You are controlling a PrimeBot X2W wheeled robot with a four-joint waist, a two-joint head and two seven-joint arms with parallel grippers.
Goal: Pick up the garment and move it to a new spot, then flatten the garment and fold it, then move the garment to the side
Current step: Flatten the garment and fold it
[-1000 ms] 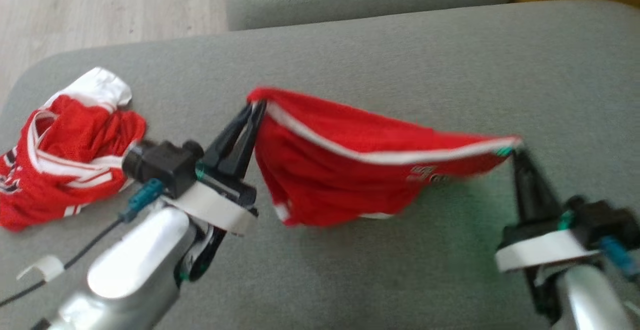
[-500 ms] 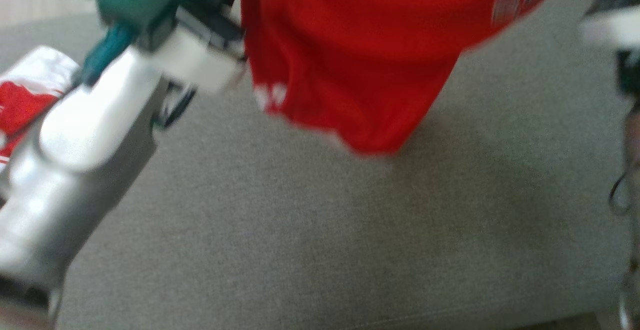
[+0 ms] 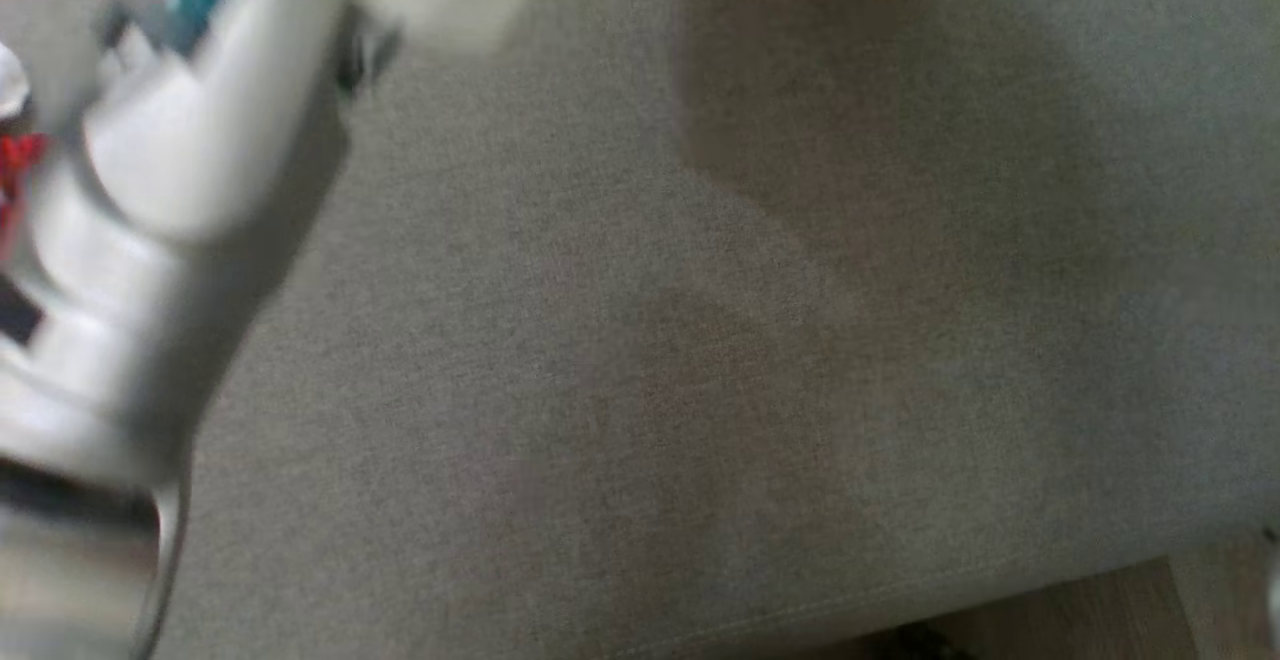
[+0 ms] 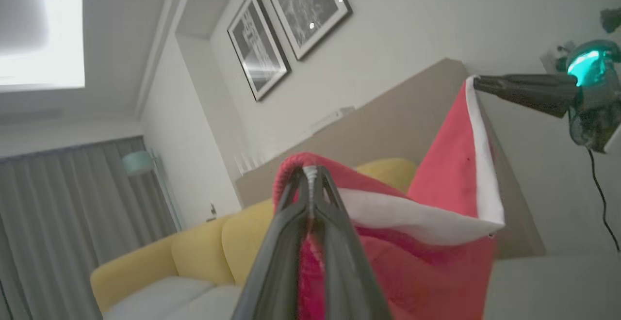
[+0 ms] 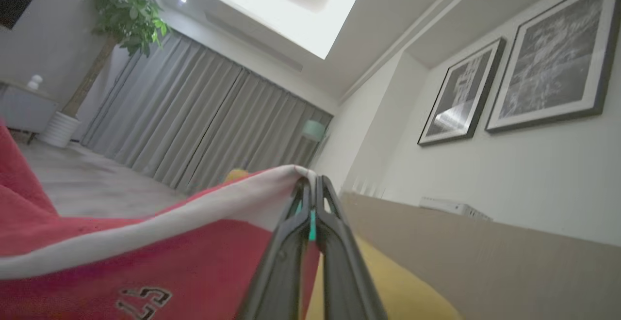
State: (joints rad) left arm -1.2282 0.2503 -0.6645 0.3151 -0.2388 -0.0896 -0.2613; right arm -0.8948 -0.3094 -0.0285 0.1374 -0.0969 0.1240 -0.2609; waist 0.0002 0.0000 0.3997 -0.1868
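Lifted since a second ago, your red, white-trimmed fabric garment (image 4: pixel 446 169) spans lengthwise from left gripper (image 4: pixel 310 174) to right gripper (image 5: pixel 310 184), each clamped tight on its white edge.

I'm looking down on a grey fabric cushion (image 3: pixel 900 390), blurred, with a soft shadow across its middle. A scrap of red and white cloth (image 3: pixel 12 155) shows at its left edge.

On my right wrist feed, the red garment (image 5: pixel 73 271) carries dark-outlined printed characters (image 5: pixel 143 302) at the frame's bottom edge. I can't read them with confidence.
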